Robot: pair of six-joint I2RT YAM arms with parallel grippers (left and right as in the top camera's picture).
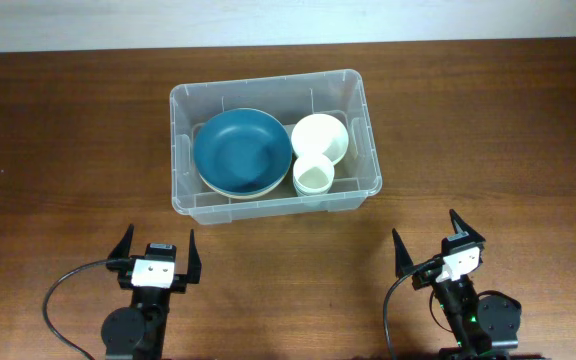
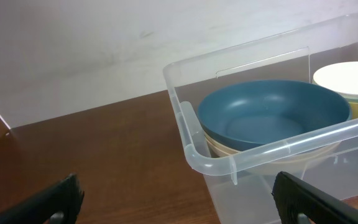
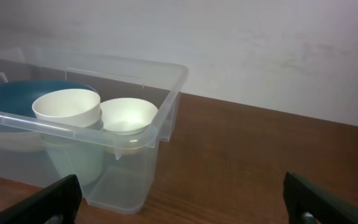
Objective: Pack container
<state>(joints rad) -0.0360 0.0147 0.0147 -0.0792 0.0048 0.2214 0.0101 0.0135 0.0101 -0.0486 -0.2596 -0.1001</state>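
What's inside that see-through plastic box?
The container holds a blue bowl nested in a cream bowl, with a white cup in a pale green one and a white bowl in a yellow one beside them. The blue bowl covers most of the cream one; anything beneath the stack is hidden.

From here I see a clear rectangular plastic container [image 1: 364, 140], smooth and glossy. The round dark-blue bowl [image 1: 241, 150] looks matt. The brown wooden table [image 1: 68, 130] has a faintly shiny grain.

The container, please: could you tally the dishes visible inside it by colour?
Blue: 1, the blue bowl
Cream: 1, the cream bowl beneath it
White: 2, the white bowl and the white cup
Yellow: 1, the yellow bowl under the white bowl
Green: 1, the pale green cup under the white cup
Total: 6 visible in the container
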